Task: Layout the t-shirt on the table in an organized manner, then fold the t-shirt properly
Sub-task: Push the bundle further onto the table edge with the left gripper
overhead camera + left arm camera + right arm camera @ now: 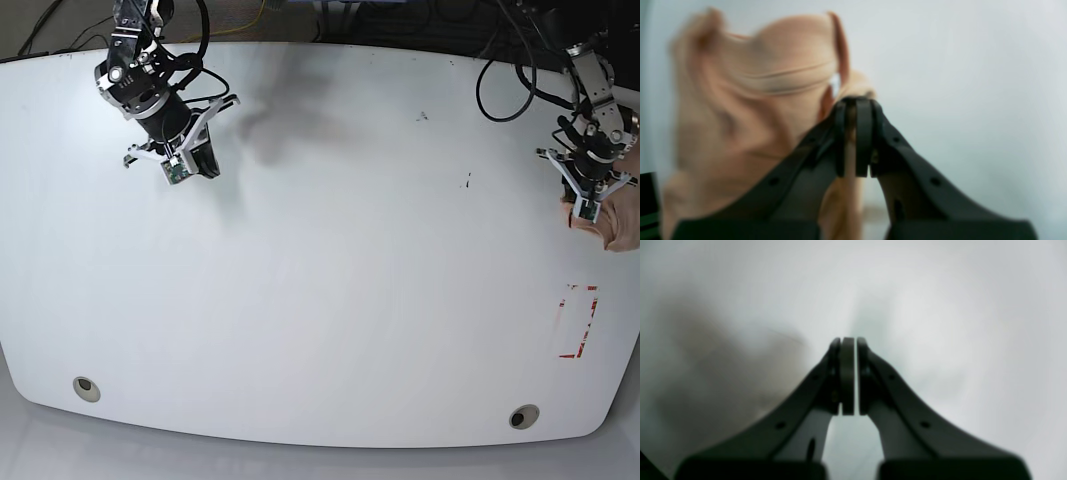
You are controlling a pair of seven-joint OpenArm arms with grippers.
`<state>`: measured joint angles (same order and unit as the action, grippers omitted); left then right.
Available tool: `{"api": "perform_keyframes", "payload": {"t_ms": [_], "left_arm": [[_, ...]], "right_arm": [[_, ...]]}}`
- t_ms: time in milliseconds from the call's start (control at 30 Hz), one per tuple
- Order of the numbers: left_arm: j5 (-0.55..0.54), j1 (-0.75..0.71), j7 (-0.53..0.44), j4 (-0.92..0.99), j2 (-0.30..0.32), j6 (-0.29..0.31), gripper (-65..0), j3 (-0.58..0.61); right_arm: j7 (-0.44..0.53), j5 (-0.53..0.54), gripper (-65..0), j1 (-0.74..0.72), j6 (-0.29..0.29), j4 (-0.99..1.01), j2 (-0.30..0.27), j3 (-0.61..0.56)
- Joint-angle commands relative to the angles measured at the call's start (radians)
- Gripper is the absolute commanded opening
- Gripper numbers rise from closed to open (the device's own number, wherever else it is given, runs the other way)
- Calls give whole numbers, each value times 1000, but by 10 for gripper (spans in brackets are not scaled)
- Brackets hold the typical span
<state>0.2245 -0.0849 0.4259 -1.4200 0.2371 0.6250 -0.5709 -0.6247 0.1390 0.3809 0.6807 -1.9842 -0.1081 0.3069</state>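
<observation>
Base view showed the white table (pixel 320 260) almost bare, with the t-shirt (pixel 618 215) bunched at its far right edge, partly hanging past the rim and cut off by the frame. It was nowhere near laid out. The left gripper (pixel 592 203) stood right at that bundle. In the left wrist view its jaws were pressed together on a thin fold of the peach-pink cloth (pixel 750 110), a strip of fabric running between the pads, so the left gripper (pixel 855 100) held the shirt by a pinch of one layer or a few; the blur hid how many.

The right gripper (pixel 180 160) hung over the opposite, upper-left part of the table, well apart from the shirt. In its own wrist view the right gripper (pixel 849 340) had its jaws closed with nothing between them, only blurred white tabletop (pixel 957 323) beyond.

The shirt looked light, limp and soft: it hung in loose folds from the pinch and would likely sag, twist and drape rather than keep any shape. A single pinch point would probably let the rest trail and bunch as it was dragged onto the table. I judged the better holds to be the firmer seams: the shoulders or the hem corners, one in each gripper, so that the cloth could be stretched flat between them. Which part was pinched could not be told. Cotton on a smooth tabletop should slide easily, though a thin pinch could slip out under a sharp pull.
</observation>
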Motion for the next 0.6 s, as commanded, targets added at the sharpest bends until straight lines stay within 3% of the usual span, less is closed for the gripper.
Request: {"api": "perform_keyframes", "payload": {"t_ms": [0, 333, 467, 567], "left_arm": [[-4, 7, -8, 26, 41, -9, -624, -22], [-6, 43, -8, 58, 67, 2, -624, -54], [-17, 41, -6, 5, 61, 73, -624, -54], [-37, 41, -3, -58, 34, 73, -624, -54]], "right_arm": [[26, 21, -637, -4, 3, -23, -6, 2], [26, 21, -637, -3, 4, -23, -6, 4], [26, 21, -637, -3, 4, -23, -6, 1], [26, 18, -637, -3, 4, -23, -6, 1]]}}
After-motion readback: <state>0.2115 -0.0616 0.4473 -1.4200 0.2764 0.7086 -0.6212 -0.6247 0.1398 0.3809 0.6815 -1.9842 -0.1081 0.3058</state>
